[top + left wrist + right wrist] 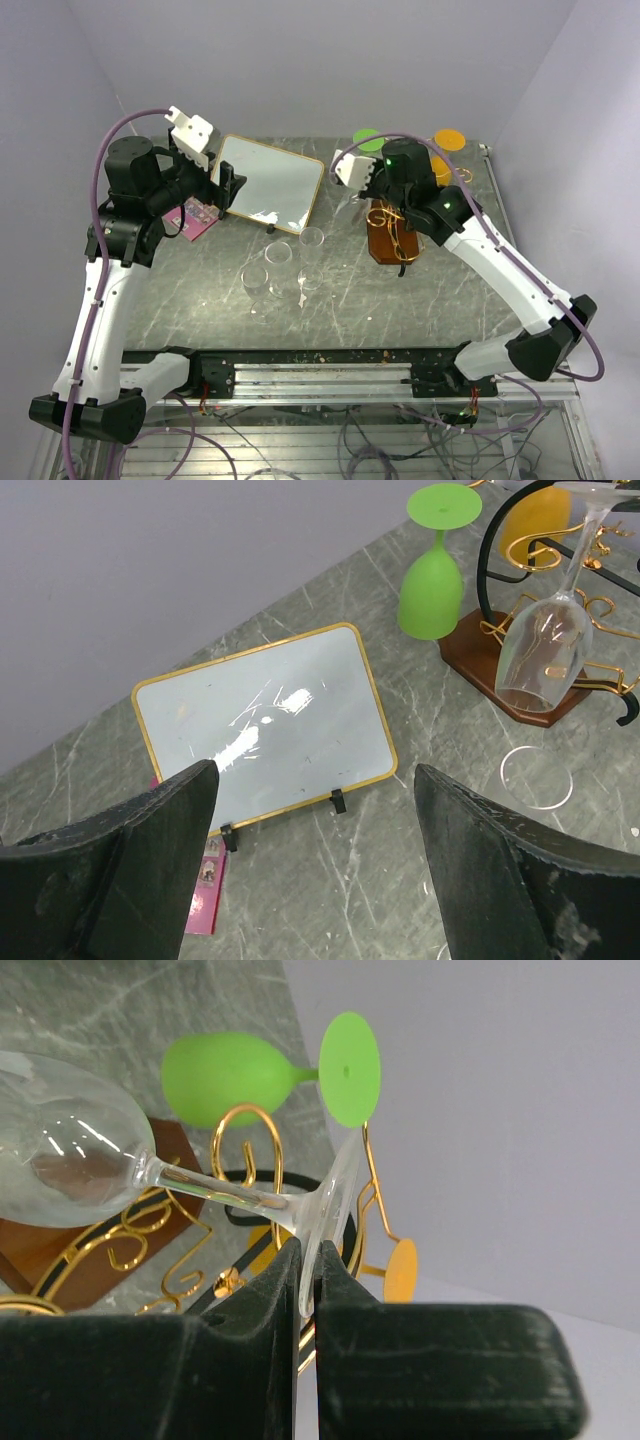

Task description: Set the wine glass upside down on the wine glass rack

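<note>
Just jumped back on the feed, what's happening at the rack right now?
The right gripper is shut on the foot of a clear wine glass, holding it bowl-down and tilted at the gold wine glass rack. Whether it hangs on an arm yet is unclear. The left gripper hangs open above the white framed board, holding nothing. A green glass hangs inverted on the rack.

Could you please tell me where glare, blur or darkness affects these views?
Left wrist view: glare streaks across the white framed board; the left hand is dark and soft-edged up close. Right wrist view: highlights on the bowl of the wine glass; the right hand is nearly black. Top external view: the board reflects light; the clear glasses barely show against the table.
</note>
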Robot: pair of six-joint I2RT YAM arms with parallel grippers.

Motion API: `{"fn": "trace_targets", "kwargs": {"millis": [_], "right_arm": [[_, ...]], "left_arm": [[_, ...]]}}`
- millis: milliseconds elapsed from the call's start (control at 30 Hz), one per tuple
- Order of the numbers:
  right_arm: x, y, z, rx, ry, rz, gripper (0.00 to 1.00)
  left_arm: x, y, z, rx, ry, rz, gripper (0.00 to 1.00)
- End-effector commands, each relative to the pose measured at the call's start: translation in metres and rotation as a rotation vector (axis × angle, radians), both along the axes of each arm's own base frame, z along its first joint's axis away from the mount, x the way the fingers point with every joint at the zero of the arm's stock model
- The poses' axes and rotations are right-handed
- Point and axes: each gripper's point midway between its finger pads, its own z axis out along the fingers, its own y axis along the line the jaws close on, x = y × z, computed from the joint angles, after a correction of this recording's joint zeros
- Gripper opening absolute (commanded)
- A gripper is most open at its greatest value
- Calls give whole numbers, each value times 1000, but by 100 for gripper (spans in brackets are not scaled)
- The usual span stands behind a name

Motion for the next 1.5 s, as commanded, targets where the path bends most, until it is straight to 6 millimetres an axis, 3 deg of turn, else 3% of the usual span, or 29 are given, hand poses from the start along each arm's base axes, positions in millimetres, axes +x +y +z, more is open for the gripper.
{"fn": "trace_targets", "kwargs": {"millis": [0, 433, 800, 1467], "right_arm": [[-1, -21, 15, -55, -88, -63, 0], [16, -35, 7, -168, -124, -166, 0], [36, -25, 7, -180, -139, -210, 0], [42, -3, -1, -151, -125, -152, 0]], "left_arm": [[-2, -4, 0, 9, -11, -24, 89], [-3, -4, -3, 21, -11, -32, 89], [-5, -4, -2, 24, -18, -38, 89], [-10, -5, 0, 23, -25, -49, 89]]}}
